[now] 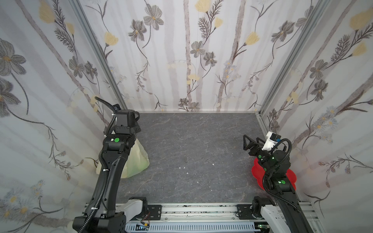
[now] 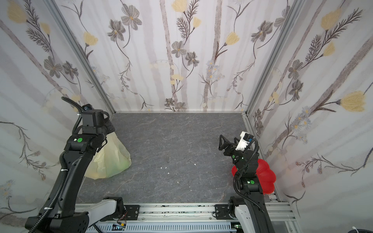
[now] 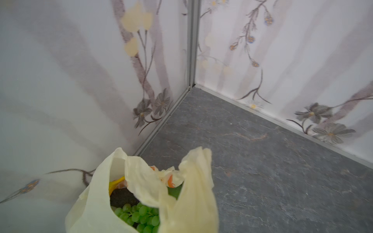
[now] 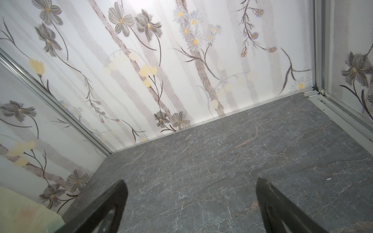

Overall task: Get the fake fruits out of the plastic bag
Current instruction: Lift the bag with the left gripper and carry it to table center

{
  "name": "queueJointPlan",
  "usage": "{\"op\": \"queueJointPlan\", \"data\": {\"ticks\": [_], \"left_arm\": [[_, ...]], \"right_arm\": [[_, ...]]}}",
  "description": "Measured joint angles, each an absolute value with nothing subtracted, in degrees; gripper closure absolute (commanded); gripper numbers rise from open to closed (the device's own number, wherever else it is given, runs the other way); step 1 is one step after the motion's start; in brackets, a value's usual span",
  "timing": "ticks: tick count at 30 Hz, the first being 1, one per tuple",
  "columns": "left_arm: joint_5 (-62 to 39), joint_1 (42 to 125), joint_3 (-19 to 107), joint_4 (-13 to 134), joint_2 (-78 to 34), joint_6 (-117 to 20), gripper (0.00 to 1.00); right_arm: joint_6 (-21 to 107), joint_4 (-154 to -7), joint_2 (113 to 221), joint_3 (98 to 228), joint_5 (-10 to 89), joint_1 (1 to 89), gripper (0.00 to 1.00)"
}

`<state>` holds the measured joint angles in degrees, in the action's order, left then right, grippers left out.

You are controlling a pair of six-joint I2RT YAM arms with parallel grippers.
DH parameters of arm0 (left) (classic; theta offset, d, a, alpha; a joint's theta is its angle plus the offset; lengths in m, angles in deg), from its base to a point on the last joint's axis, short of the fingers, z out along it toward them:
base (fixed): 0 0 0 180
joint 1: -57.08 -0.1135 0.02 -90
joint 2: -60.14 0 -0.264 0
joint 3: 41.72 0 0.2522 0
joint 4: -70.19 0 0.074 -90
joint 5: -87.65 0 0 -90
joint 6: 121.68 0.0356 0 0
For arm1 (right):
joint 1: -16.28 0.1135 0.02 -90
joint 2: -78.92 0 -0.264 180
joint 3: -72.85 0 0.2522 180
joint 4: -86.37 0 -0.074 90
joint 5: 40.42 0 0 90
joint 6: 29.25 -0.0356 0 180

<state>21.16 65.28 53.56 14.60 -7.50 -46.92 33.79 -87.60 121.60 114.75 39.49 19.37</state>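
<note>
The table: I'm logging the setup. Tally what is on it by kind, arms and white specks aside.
plastic bag: 1
red dish: 1
green grape bunch, inside the bag: 1
Total: 3; what else the bag holds is too hidden to count.

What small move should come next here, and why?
Probably raise the left gripper slightly to open the mouth: it seems shut on the plastic bag, tenting it; the grape bunch sits inside, and the open right gripper is far off.

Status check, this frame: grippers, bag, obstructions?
Left gripper shut on plastic bag top, bag tented. Right gripper open, empty, over table. Inside bag: green grapes. Nothing blocking.
</note>
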Motion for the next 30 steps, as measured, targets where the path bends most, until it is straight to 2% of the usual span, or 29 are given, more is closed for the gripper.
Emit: {"op": "queueJointPlan", "data": {"ticks": [7, 16, 30], "left_arm": [[21.66, 80.91, 63.18, 15.52, -15.54, -41.66, 1.0], [20.92, 96.41, 73.25, 16.37, -24.24, -31.41, 1.0], [13.42, 98.13, 73.36, 21.31, -28.37, -19.97, 1.0]], "right_arm": [[33.18, -87.42, 122.36, 115.32, 39.45, 19.37, 0.0], [32.76, -87.07, 123.78, 116.3, 39.43, 19.94, 0.0], [33.99, -87.4, 131.67, 119.98, 40.98, 28.99, 0.0]]}}
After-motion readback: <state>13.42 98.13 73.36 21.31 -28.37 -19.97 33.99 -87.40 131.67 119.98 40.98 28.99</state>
